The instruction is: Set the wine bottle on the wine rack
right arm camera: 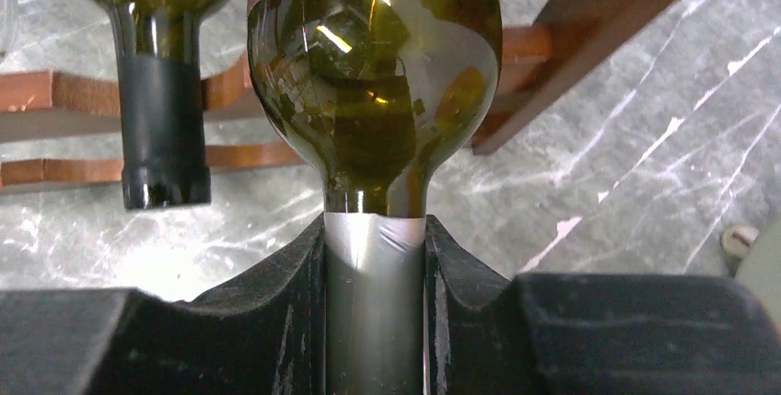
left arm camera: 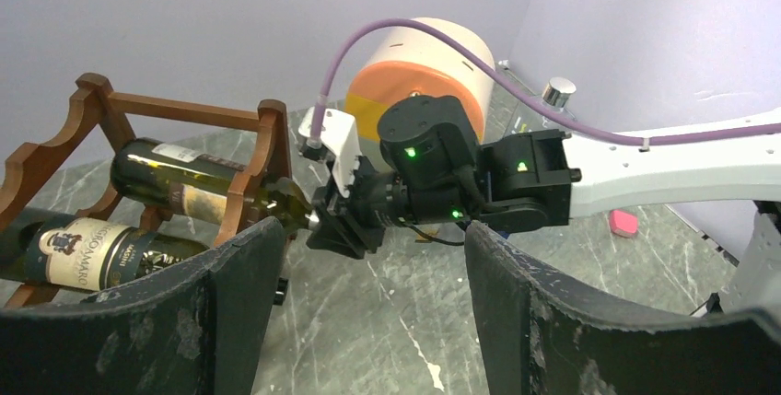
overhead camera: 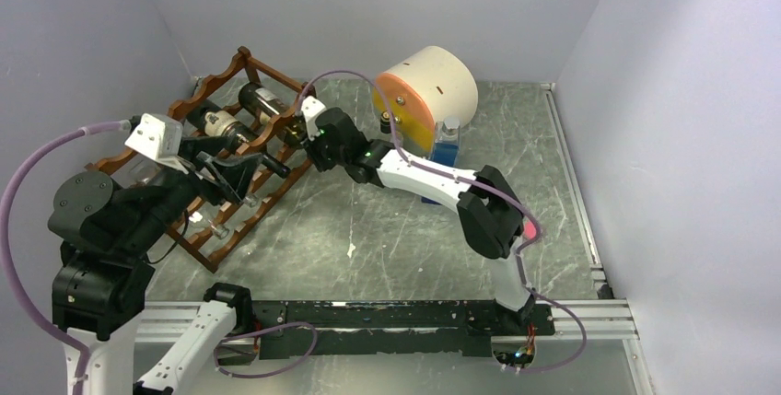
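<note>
Pale walls close in a grey marbled worktop point(overhead camera: 387, 229). At its back left stands the wine rack point(left arm camera: 270, 142), reddish-brown, open-framed and set at an angle. Behind the middle sits a cream drum point(overhead camera: 428, 91) with an orange face, and a small blue bottle point(overhead camera: 445, 146) stands just beside it.

The wine bottle point(right arm camera: 373, 73), dark green glass, lies nearly level with its body inside the rack's upper tier. Its shoulder is by the front post and its neck points out toward the right arm. Whether its weight sits on the rails cannot be told. A second bottle point(left arm camera: 92, 252), labelled, lies beside it on the same tier.

The right end effector point(right arm camera: 375, 257) is pinched on the silver-foiled neck, one finger on each side. The left end effector point(left arm camera: 373, 266) hangs near the rack, its fingers spread on nothing.

The bottle is probably heavy and certainly rigid, smooth and breakable. A hold on the neck is far from the bulk of the weight, so the body will likely want to sag, and foil may slide under the pads. The neck is narrow enough to clamp firmly. A knock against wood or the neighbouring glass is the risk.
</note>
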`<state>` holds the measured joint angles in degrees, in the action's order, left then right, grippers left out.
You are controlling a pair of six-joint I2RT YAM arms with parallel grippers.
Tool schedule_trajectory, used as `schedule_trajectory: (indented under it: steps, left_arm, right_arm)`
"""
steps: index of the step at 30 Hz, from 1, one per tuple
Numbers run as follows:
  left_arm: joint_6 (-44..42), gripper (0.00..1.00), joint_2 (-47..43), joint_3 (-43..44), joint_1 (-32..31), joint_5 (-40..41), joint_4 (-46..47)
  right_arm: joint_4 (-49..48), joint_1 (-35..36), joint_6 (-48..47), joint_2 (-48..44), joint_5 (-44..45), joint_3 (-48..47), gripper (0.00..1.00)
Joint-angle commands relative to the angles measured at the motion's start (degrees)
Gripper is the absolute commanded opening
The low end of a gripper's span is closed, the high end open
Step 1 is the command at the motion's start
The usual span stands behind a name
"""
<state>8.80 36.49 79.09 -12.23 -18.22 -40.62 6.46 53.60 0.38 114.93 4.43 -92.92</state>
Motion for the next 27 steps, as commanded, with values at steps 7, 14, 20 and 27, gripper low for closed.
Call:
schedule_trajectory:
  steps: [7,14,20,27]
  left_arm:
    - [0.7,0.76,1.0,3.2,-0.3,2.0,-4.1]
    - [-0.1,0.76,2.1,3.8,-0.3,1.7,-4.5]
    - [-0.5,0.76,2.8,3.6,-0.3,2.0,-4.1]
    - [-0.4,0.76,3.0,3.4,-0.3,2.0,-3.8]
  right_arm:
    - [-3.1,-0.5,-3.5,8.3,-5.0,-13.2,0.0]
    - [-1.5,-0.5,-6.4,11.4,-4.4,-17.2,0.0]
    - [-2.4,-0.4,-7.3,13.1,-1.9,-18.5,0.02]
    - [-2.9,-0.5,-7.9,16.1,1.7,-22.0,0.19]
